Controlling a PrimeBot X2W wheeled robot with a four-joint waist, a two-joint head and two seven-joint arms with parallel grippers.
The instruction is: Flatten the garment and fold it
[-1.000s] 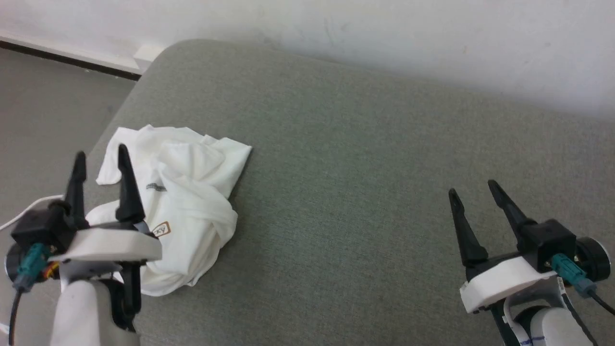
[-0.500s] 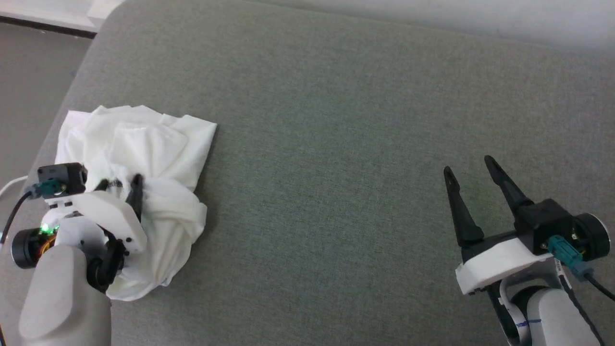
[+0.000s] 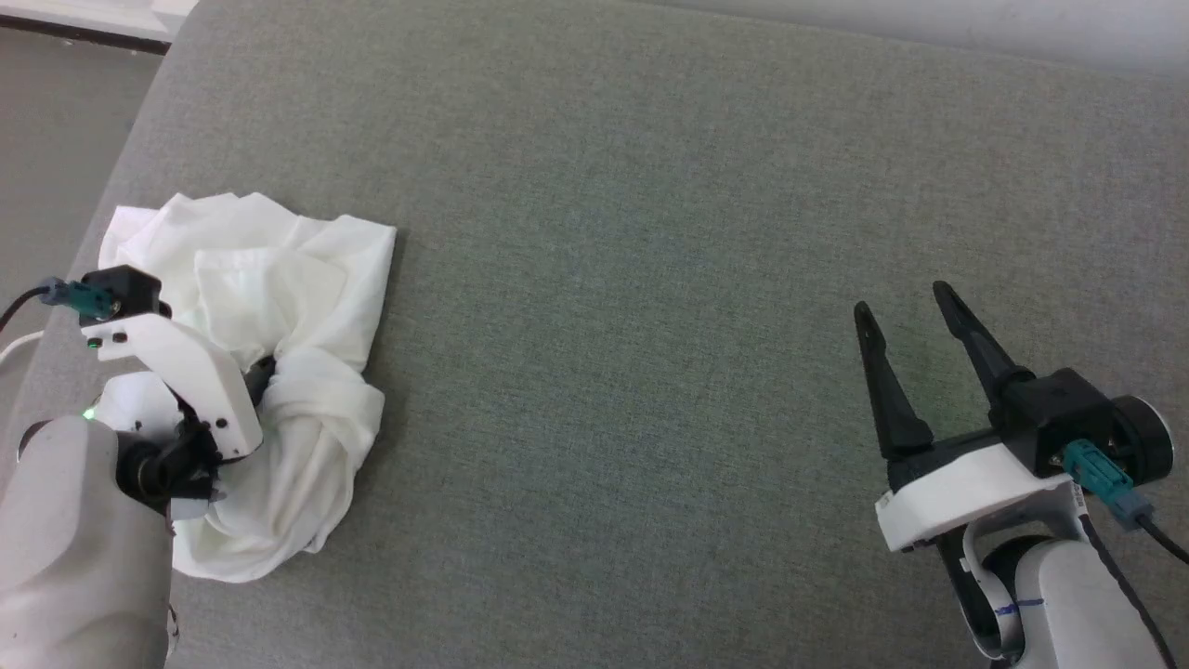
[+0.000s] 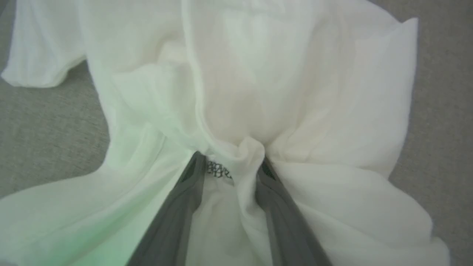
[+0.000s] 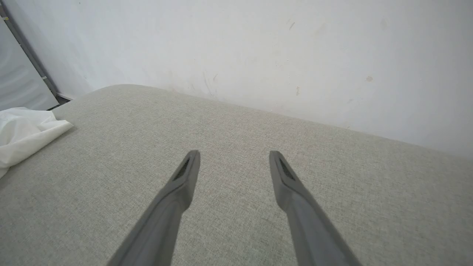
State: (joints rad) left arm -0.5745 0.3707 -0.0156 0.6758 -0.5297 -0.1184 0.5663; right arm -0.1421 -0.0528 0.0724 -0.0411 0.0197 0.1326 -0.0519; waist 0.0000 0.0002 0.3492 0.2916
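Observation:
The white garment lies crumpled near the left edge of the grey cushion. My left gripper points down into its middle. In the left wrist view the gripper is open, its fingertips pressed into the cloth, and a raised fold with a bit of dark grey stitching is bunched between them. The patch is hidden. My right gripper hovers open and empty over bare cushion far to the right, and its own view shows a corner of the garment at the far left.
The grey fabric cushion spreads wide between the two arms. Its left edge drops to the floor just beside the garment. A white wall runs along the back edge. A thin white cable trails by my left arm.
The head camera has tilted down. My left gripper has dropped from above the garment into it, fingers now sunk in the cloth. The right gripper has hardly moved.

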